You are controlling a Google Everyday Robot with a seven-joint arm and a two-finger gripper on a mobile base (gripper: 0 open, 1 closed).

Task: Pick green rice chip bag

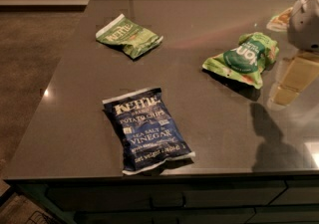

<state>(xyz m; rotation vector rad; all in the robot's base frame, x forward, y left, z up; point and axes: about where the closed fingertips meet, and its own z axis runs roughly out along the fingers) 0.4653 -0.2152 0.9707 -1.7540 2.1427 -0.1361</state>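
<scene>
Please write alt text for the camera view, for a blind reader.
A green rice chip bag lies on a dark table, the gripper beside it at the right edge. A flatter green Kettle bag and a blue Kettle bag lie further left.

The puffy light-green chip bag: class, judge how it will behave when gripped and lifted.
The chip bag looks air-filled, so probably light and squashy. Its glossy film may slip or crumple. The pincer hangs close beside it.
</scene>
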